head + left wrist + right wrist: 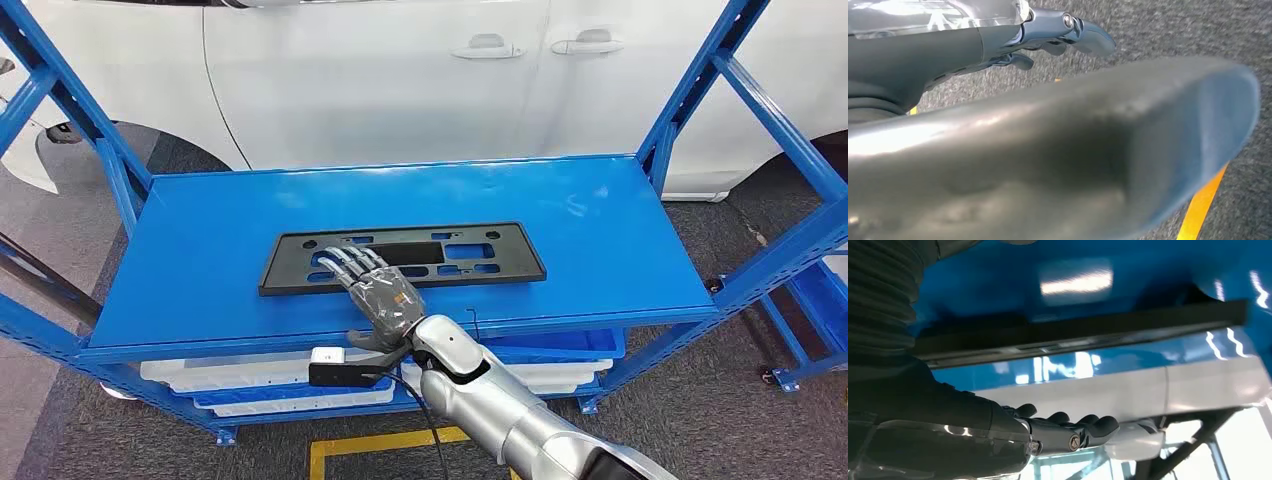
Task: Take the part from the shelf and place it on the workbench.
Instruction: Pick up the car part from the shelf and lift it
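While a white car point(400, 80) stands beyond the blue shelf point(200, 240), the right hand point(375, 290) hovers, fingers extended, above the black part point(500, 262); whether the left hand point(1058, 35) is spread or closed cannot be told.

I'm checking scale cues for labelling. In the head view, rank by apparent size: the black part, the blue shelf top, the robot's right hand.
1. blue shelf top
2. black part
3. right hand, though it sits nearer the camera, so it looks enlarged.

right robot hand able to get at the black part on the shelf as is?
Probably yes. The right robot hand is already over the near edge of the black part, fingers extended across it, and nothing on the blue shelf stands between them.
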`<action>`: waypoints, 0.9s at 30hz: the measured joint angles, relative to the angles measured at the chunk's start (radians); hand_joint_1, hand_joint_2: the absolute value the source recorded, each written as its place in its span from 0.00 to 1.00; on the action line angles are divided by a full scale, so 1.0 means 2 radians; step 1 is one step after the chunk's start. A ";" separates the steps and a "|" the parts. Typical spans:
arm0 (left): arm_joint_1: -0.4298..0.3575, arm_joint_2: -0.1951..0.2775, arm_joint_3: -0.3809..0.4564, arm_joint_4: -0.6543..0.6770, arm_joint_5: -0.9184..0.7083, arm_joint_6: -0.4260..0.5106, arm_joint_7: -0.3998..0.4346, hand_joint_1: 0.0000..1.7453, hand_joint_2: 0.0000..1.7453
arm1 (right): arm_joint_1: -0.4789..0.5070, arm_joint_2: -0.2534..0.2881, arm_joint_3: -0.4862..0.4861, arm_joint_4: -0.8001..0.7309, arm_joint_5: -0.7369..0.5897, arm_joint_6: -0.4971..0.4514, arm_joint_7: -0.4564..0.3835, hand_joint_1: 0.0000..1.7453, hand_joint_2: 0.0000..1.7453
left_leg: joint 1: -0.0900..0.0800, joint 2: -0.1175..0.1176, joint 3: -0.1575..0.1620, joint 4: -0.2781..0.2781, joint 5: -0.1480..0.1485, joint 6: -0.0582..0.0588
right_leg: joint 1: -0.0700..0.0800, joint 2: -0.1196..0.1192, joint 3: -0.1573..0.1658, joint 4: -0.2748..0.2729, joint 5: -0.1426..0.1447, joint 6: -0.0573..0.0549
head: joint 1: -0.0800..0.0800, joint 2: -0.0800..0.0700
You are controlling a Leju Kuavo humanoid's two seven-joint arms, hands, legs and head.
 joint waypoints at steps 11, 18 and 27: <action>-0.002 0.000 -0.009 0.000 -0.005 0.000 0.005 0.00 0.00 | -0.008 0.001 -0.039 0.058 0.028 -0.024 0.015 0.00 1.00 | -0.002 0.000 0.005 0.000 -0.007 -0.016 | 0.005 0.000 0.058 -0.150 0.082 -0.018 | -0.001 0.000; -0.004 0.000 -0.011 0.000 -0.006 0.001 0.005 0.00 0.00 | -0.011 0.003 -0.057 0.080 0.032 -0.037 0.020 0.00 1.00 | 0.000 0.000 -0.063 0.142 -0.063 -0.026 | 0.003 -0.001 0.064 -0.154 0.081 -0.027 | -0.002 0.000; -0.005 0.002 -0.012 0.000 -0.006 0.004 0.004 0.00 0.00 | -0.021 0.004 -0.080 0.100 0.054 -0.054 0.034 0.00 1.00 | -0.003 0.001 0.001 0.000 0.001 -0.006 | 0.004 0.001 0.064 -0.142 0.070 -0.010 | -0.001 0.000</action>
